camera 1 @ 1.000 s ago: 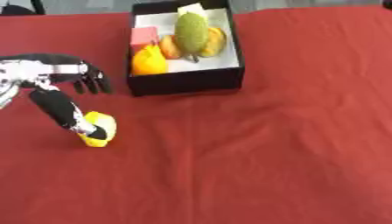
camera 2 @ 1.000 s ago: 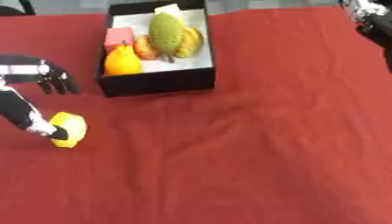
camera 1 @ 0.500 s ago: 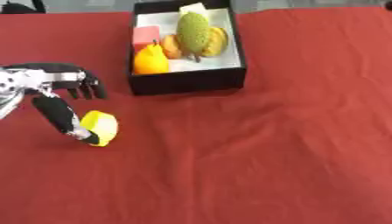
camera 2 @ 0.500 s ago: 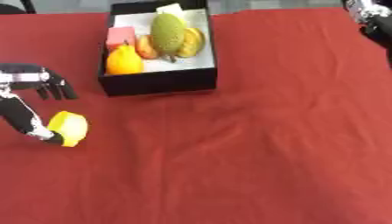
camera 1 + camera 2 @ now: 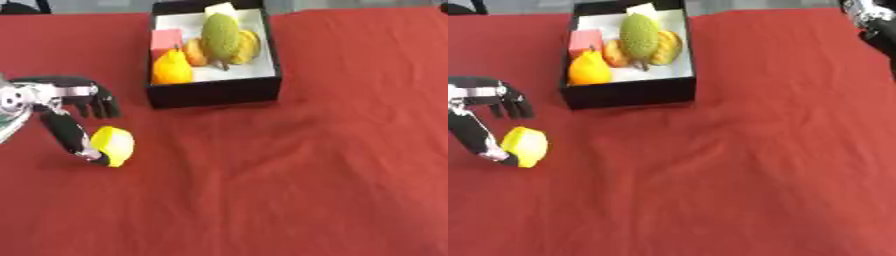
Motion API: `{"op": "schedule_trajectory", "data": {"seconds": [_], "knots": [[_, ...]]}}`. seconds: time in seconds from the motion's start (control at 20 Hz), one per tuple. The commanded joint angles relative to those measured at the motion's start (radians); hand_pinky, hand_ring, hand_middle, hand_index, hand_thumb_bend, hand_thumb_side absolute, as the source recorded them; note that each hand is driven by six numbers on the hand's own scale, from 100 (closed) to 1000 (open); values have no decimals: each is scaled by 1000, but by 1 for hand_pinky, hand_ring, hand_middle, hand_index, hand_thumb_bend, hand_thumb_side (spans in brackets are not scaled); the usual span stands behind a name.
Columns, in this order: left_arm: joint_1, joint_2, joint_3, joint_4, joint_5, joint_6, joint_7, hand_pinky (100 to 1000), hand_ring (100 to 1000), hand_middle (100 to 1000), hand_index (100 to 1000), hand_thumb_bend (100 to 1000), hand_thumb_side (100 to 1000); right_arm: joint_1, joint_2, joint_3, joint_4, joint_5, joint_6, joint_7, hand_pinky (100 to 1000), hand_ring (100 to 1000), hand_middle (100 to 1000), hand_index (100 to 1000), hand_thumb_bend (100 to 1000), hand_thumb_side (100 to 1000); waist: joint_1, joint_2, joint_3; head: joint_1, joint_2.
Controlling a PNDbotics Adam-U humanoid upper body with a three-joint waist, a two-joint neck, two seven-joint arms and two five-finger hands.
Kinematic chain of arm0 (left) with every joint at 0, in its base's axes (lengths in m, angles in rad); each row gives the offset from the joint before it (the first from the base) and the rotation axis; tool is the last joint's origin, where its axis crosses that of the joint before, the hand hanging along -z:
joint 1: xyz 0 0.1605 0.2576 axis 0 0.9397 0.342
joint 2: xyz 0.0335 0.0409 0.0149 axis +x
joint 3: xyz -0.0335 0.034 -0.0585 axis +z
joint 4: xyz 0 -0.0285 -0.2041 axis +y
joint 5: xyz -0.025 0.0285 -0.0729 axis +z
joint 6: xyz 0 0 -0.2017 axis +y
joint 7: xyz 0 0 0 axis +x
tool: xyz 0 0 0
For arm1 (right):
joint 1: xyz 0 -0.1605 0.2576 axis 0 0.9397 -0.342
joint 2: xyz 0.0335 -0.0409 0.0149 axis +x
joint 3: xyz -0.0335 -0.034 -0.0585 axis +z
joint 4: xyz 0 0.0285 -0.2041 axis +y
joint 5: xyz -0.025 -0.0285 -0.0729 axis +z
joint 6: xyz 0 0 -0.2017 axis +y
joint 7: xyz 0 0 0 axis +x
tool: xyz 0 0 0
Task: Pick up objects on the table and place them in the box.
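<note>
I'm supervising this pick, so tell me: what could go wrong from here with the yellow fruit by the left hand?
The left hand touches the yellow fruit with only its thumb, while its fingers hang apart above; a round fruit could roll away across the red cloth. The box already looks crowded with fruit, so the yellow one might catch on its black wall or perch on top.

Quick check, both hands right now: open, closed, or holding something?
Left hand: open, thumb touching the round yellow fruit on the red cloth, other fingers apart above it, not closed round it.
Right hand: upper right corner only, cannot be told.
</note>
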Motion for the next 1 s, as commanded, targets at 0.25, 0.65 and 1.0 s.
{"op": "schedule_trajectory", "data": {"seconds": [0.25,0.65,1.0], "knots": [[-9,6,-1,16,-23,-19,8,711,698,634,727,632,100,-5,-17,-10,-22,3,-2,-6,834,793,700,853,222,305,-1,-15,1,1,-11],[-4,-12,-4,38,-54,-29,37,669,647,587,679,545,100,-3,-17,-12,-22,5,-6,-8,834,792,699,853,229,302,-6,-15,-1,0,-8],[1,12,15,-37,-81,-37,70,611,585,495,571,385,100,-3,-21,-12,-22,2,-6,-10,835,791,698,852,228,302,-1,-16,1,0,-8]]}}
